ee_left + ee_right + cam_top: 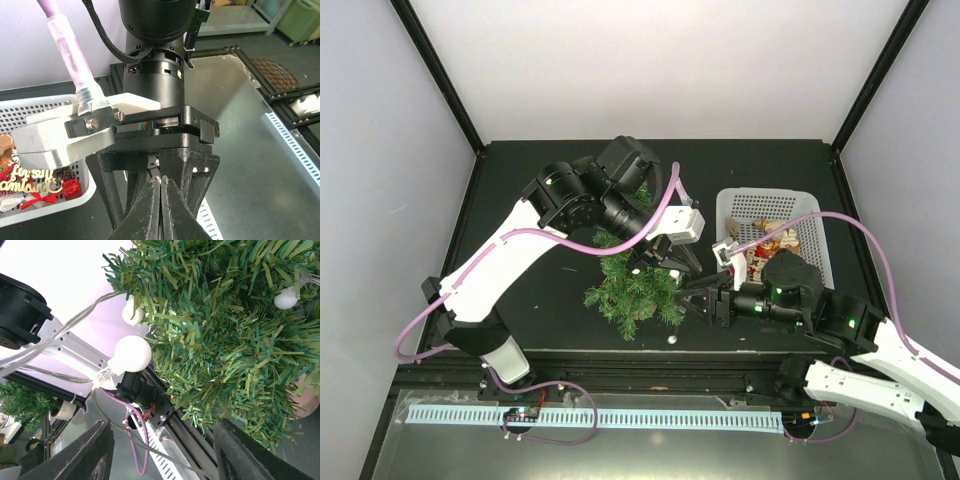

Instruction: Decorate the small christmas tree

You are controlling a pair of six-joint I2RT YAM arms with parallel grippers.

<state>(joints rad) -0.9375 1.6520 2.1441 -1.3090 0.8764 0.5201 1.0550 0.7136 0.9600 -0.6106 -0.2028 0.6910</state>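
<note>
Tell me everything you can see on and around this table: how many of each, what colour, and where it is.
small christmas tree: one, dark green, middle of the table
bulbs: at least three visible, white, on a clear wire among the tree's branches
another bulb: one, white, hanging on the wire just in front of the tree
basket: one, white, right of the tree
ornaments: several, red, gold and brown, inside the basket
table: one, black, under everything
left gripper: one, black, shut, above the tree's right side
right gripper: one, black, open, facing the tree's right side
</note>
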